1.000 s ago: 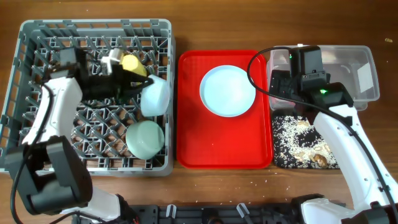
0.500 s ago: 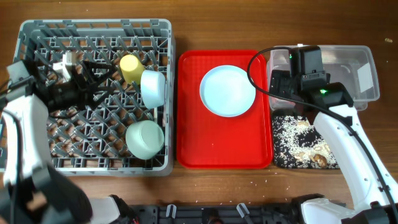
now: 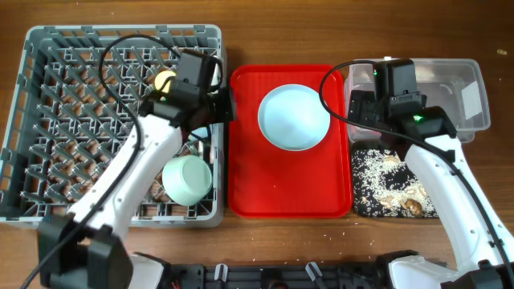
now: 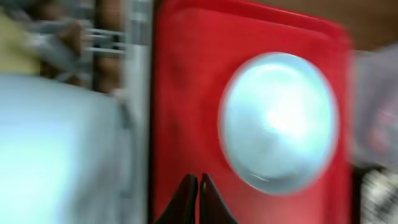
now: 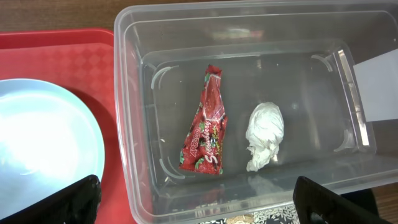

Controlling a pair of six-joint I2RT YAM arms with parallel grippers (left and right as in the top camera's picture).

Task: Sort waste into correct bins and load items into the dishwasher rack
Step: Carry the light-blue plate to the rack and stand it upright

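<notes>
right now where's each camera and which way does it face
Overhead: above the table, facing straight down on dishwasher rack, red tray, left arm, right arm.
Left wrist: blurred, beside the rack, facing the light blue plate; own fingers at bottom.
Right wrist: above the clear tub, facing down on red wrapper, paper wad; fingers at bottom corners.
Shared: all three show the plate.

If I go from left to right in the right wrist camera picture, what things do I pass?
light blue plate → red wrapper → white paper wad → white label
</notes>
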